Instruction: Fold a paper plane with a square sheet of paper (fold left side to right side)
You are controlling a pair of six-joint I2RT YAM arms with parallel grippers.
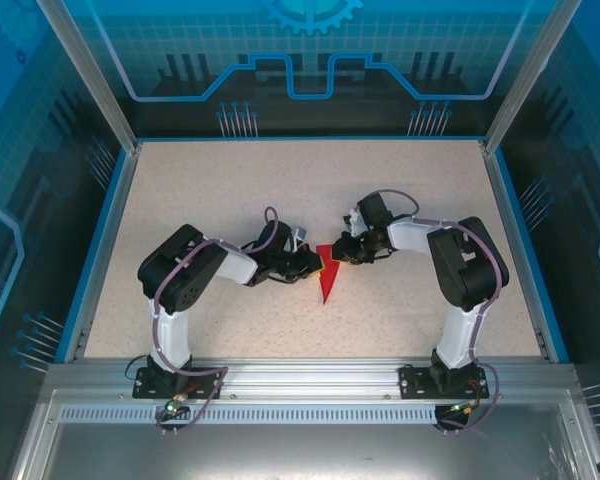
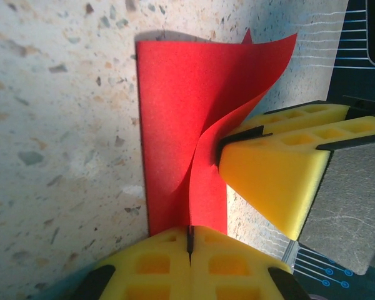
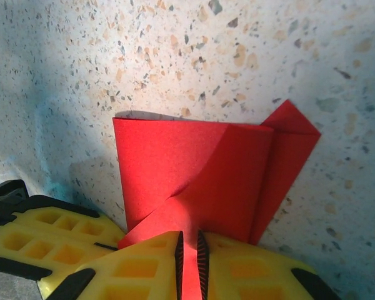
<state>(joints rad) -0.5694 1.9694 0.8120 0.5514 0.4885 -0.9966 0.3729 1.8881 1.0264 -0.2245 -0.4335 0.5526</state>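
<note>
The red sheet of paper (image 1: pixel 327 285), partly folded into a dart shape pointing toward the arms, lies mid-table between both grippers. My left gripper (image 1: pixel 313 264) meets it from the left and my right gripper (image 1: pixel 342 250) from the right. In the left wrist view the left gripper (image 2: pixel 189 230) is shut on the paper's (image 2: pixel 175 119) near edge along a crease. The right gripper's yellow fingers (image 2: pixel 275 162) rest against a raised, curling flap. In the right wrist view the right gripper (image 3: pixel 189 240) is part open at a lifted layer of the paper (image 3: pixel 200 162), with the left arm's yellow fingers (image 3: pixel 50 240) beside it.
The speckled beige table (image 1: pixel 230 190) has a blue raised rim (image 1: pixel 100 240) at its sides. An aluminium rail (image 1: pixel 300 375) with both arm bases runs along the near edge. Frame posts and blue panels enclose the back and sides.
</note>
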